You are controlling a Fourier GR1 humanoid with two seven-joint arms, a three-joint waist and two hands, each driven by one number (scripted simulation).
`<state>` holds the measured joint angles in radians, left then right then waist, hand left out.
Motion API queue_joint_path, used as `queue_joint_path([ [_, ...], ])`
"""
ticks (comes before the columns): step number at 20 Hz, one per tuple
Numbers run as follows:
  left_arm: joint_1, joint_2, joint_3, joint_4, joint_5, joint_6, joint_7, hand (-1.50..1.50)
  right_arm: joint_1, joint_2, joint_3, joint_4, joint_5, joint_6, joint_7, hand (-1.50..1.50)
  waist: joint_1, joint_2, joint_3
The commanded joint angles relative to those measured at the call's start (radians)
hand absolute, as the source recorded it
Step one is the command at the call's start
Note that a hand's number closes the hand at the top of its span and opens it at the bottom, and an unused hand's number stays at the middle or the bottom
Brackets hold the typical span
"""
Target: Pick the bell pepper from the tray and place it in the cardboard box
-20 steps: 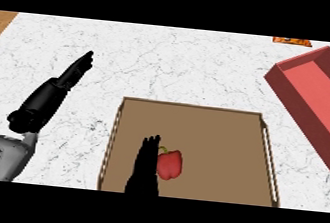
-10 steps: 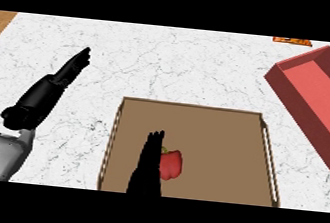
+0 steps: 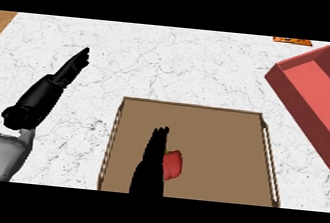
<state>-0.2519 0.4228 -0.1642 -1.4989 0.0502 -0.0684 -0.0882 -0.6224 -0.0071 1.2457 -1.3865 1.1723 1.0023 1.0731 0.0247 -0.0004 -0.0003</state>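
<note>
I see my right hand (image 3: 151, 165), fingers straight and pressed together, against the pepper (image 3: 173, 164) near the tray's (image 3: 218, 133) front edge; my left hand (image 3: 73, 67) points flat, fingers together.

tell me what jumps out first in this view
The red bell pepper low on the brown tray catches the eye first, with the black right robot hand standing edge-on, fingers straight, close at its left side. Next comes the big red open box angled along the right edge. The left robot hand lies stretched out over the white marble counter at the left.
</note>
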Motion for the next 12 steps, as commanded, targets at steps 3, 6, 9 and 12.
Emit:
queue_joint_path([
  [3, -0.005, -0.026, 0.013, 0.028, -0.025, 0.003, -0.011, 0.0, -0.035, 0.007, -0.027, 0.053, 0.015, -0.009, 0.088, -1.5, -0.006, 0.001, 0.0],
  [6, -0.037, -0.03, 0.026, 0.021, -0.037, -0.006, 0.021, 0.0, -0.008, 0.007, -0.045, 0.001, 0.015, 0.025, 0.087, -1.5, -0.012, 0.0, 0.0],
  [9, 0.025, -0.035, 0.027, -0.048, -0.03, -0.023, 0.042, 0.0, -0.027, 0.007, -0.067, 0.019, 0.0, 0.035, 0.054, -1.5, -0.008, -0.001, 0.0],
  [12, 0.044, -0.008, 0.069, -0.029, -0.018, -0.071, 0.0, 0.0, -0.02, 0.007, 0.005, 0.105, 0.021, -0.042, -0.041, 1.5, -0.009, 0.001, 0.0],
])
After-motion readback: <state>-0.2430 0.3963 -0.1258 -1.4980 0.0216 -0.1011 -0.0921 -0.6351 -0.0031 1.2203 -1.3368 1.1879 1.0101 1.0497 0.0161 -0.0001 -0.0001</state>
